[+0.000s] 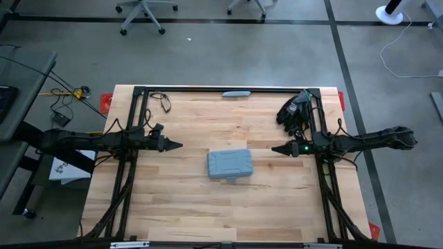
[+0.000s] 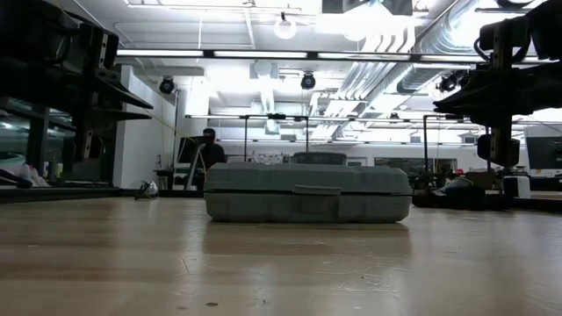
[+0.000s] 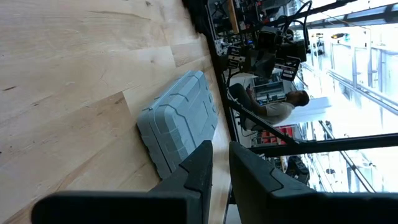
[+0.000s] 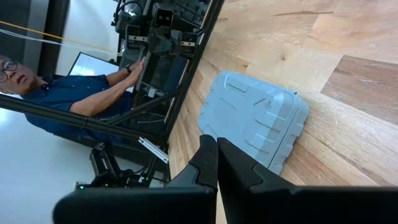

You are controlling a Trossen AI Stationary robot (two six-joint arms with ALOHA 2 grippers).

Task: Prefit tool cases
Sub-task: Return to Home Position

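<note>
The grey-blue tool case (image 1: 230, 164) lies shut and flat on the wooden table's middle, resting on its broad underside; it also shows in the low view (image 2: 307, 195) and in both wrist views (image 3: 180, 121) (image 4: 255, 121). My left gripper (image 1: 178, 145) hovers left of the case, pointing toward it, with a narrow gap between its fingers (image 3: 221, 149) and nothing in it. My right gripper (image 1: 275, 148) hovers right of the case, pointing toward it, its fingers shut (image 4: 217, 142). Neither touches the case.
A pair of black gloves lies at the far right corner, a small grey bar (image 1: 236, 93) at the far edge, a loose cable (image 1: 163, 102) far left. Black frame rails (image 1: 138, 117) border the table. A person (image 4: 68, 93) sits beyond it. Bare wood surrounds the case.
</note>
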